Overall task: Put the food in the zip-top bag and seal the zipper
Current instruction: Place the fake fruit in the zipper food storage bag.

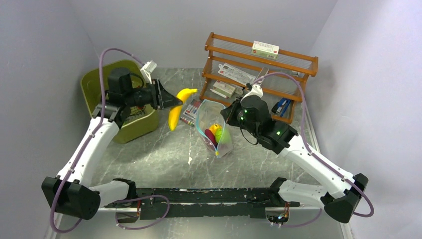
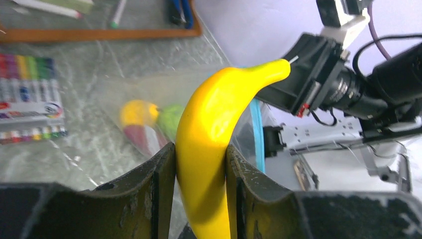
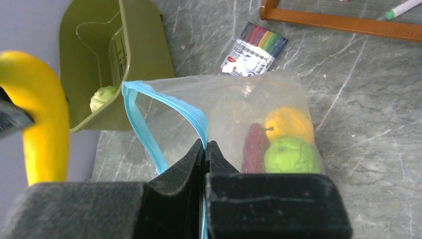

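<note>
**Banana (image 1: pixel 175 117) aloft, zip-top bag (image 1: pixel 205 118) open**

Over the marble desk (image 1: pixel 149 159), the R tool (image 3: pixel 205 147) is pinched on the bag's teal zipper (image 3: pixel 144 114) and holds the bag upright. The L tool (image 1: pixel 175 103) clamps the yellow banana mid-air, just left of the bag mouth. In the bag: orange-yellow (image 3: pixel 288 124), green (image 3: pixel 291 155) and dark-red (image 3: pixel 255 147) pcs.

Between the olive tub (image 1: pixel 94 87) in the far left corner and the zip-top bag (image 1: pixel 211 118) at mid-table, my left gripper (image 2: pixel 200 152), clamped on the banana (image 1: pixel 174 117), has an open lane. The marker pack (image 1: pixel 190 112) lies flat below it, and the wooden rack (image 1: pixel 259 59) walls off the far right corner. My right gripper (image 3: pixel 205 148) pinches the bag's rim and crowds that side. The table (image 1: pixel 164 159) is bare toward the near edge.
</note>
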